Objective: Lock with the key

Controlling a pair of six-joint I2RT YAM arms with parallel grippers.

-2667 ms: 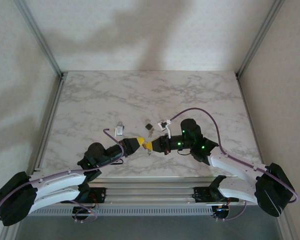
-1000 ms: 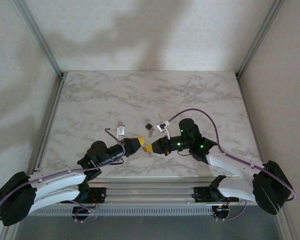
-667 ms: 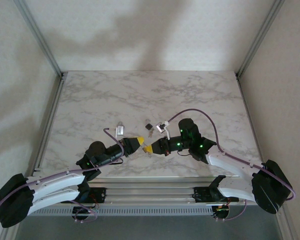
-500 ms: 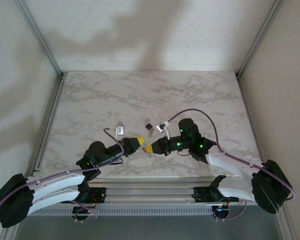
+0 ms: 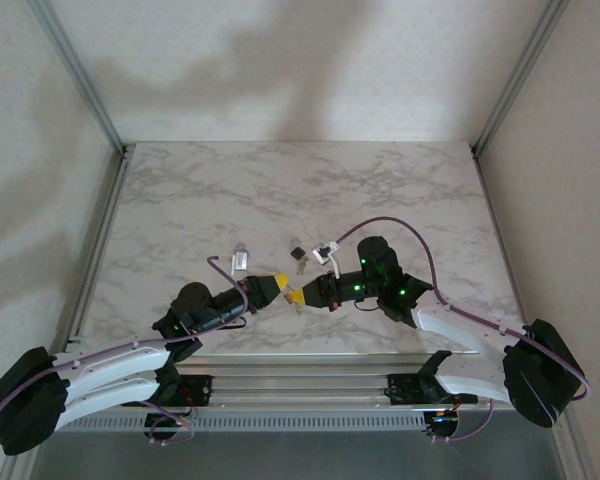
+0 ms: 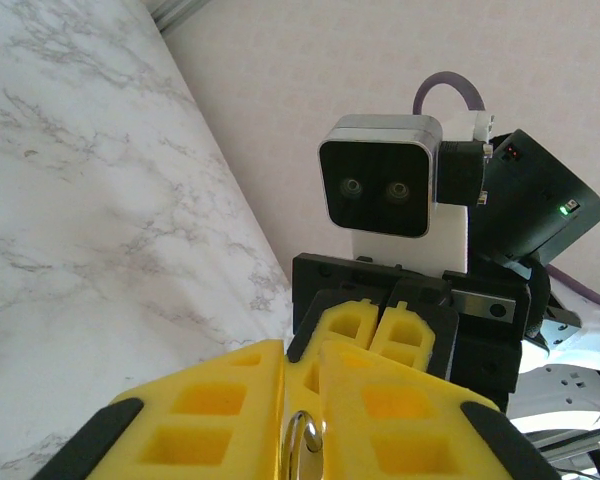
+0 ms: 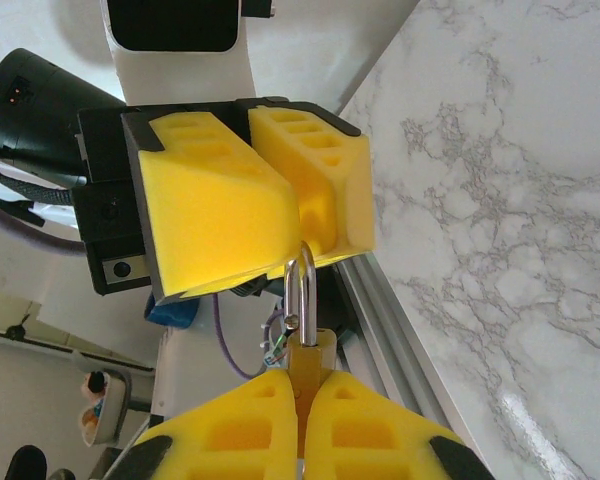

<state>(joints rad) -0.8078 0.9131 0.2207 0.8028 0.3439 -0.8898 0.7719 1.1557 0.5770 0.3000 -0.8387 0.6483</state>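
Note:
My right gripper [image 7: 302, 382] is shut on the brass body of a small padlock [image 7: 310, 352], held above the table near its front edge. The silver shackle [image 7: 301, 285] stands up out of the body with one leg free, so the lock is open. My left gripper [image 6: 300, 352] faces the right one tip to tip, and its yellow pads [image 7: 230, 190] are still part open around the top of the shackle [image 6: 302, 440]. In the top view the two grippers [image 5: 278, 284] [image 5: 295, 294] meet at the table's middle front. A small dark-headed key [image 5: 299, 255] lies on the marble just behind them.
A small silver object [image 5: 240, 259] lies on the marble table [image 5: 300, 190] left of the key. A metal rail [image 5: 310, 362] runs along the table's near edge, right below the grippers. Frame posts stand at the back corners.
The left gripper's pads have closed in further on the shackle. Both arms have stayed almost where they were, tips together.

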